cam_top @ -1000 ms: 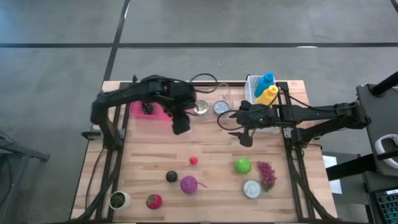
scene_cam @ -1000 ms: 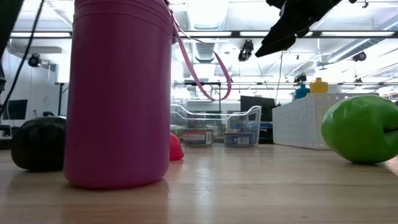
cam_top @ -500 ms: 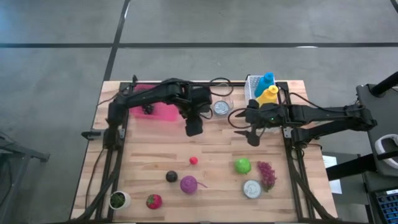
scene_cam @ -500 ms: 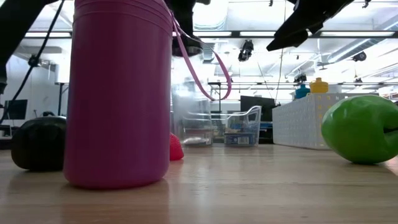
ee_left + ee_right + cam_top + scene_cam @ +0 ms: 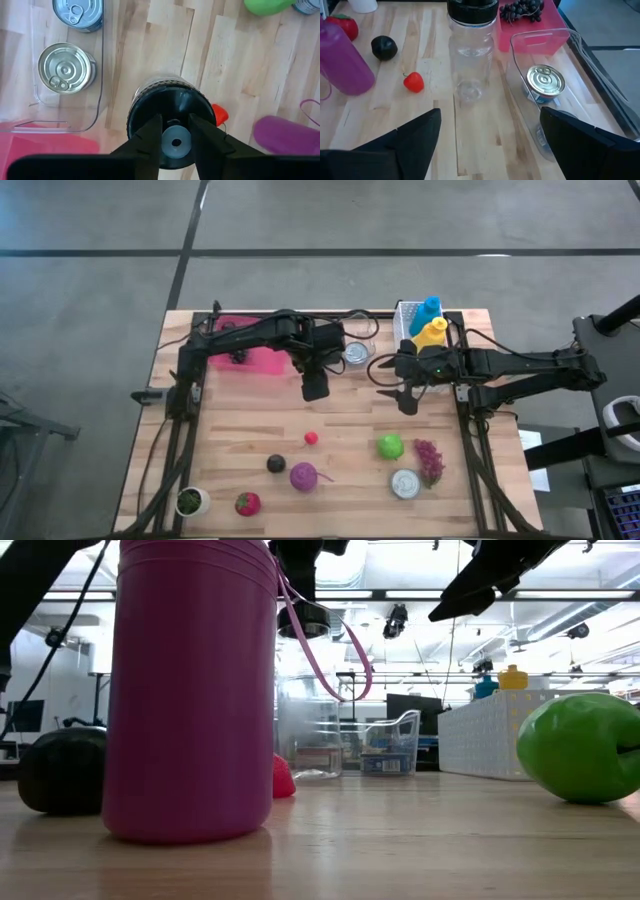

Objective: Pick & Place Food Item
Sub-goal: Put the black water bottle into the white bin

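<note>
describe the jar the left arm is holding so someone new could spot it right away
Start at the pink tray at the table's back left. Just to its right, next to the clear bin with two cans, the left hand grips a clear jar. Alone among its neighbours, it is see-through, tall and black-lidded.

No text, label, brand, number or sign can be read in any view; the cans (image 5: 66, 68) show metal lids and blue printed sides, and the printing on the items in the clear bin (image 5: 365, 745) is too small to make out
</note>
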Robot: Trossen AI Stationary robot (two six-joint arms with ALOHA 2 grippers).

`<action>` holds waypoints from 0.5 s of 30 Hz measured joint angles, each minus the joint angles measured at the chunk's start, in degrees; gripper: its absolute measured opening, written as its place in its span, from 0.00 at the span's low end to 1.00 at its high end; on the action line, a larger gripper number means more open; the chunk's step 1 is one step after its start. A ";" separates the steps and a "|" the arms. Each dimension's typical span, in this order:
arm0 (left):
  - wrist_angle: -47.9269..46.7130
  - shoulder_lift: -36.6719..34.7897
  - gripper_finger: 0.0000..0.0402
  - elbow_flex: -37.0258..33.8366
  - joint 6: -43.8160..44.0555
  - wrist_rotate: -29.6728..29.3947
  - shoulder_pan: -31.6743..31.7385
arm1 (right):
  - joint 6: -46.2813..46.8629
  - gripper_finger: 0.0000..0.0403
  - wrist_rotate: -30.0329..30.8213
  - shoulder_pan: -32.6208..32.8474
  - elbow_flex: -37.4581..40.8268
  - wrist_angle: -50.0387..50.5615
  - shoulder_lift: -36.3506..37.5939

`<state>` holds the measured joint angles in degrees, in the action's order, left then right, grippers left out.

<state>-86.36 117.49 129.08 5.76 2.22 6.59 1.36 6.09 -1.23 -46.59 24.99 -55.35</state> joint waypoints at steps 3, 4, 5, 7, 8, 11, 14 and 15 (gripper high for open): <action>0.01 0.00 0.26 -0.02 0.02 0.00 0.00 | 0.00 0.86 0.00 -0.01 0.00 -0.17 0.00; 0.03 0.00 0.27 -0.02 0.02 0.00 0.00 | 0.01 0.86 0.00 0.00 0.00 -0.26 0.00; 0.03 0.00 0.28 -0.04 0.02 0.00 0.00 | -0.01 0.87 0.00 0.00 0.00 -0.32 0.00; 0.30 0.00 0.29 -0.04 0.02 0.00 0.00 | -0.04 0.87 0.00 -0.01 0.00 -0.33 0.00; 0.54 0.00 0.30 -0.04 0.02 0.00 0.00 | -0.04 0.88 0.00 0.00 0.00 -0.33 0.00; 1.12 0.00 0.33 -0.08 0.02 0.00 0.00 | -0.04 0.88 0.00 0.00 0.00 -0.34 0.00; 1.30 0.00 0.35 -0.09 0.00 0.00 0.10 | -0.04 0.87 0.00 -0.02 0.00 -0.35 0.00; 1.29 0.00 0.35 -0.09 -0.17 0.00 0.19 | -0.04 0.87 0.00 -0.02 0.00 -0.35 0.00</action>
<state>-85.07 117.49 128.99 5.59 2.22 6.78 1.32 6.09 -1.26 -46.59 24.64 -55.35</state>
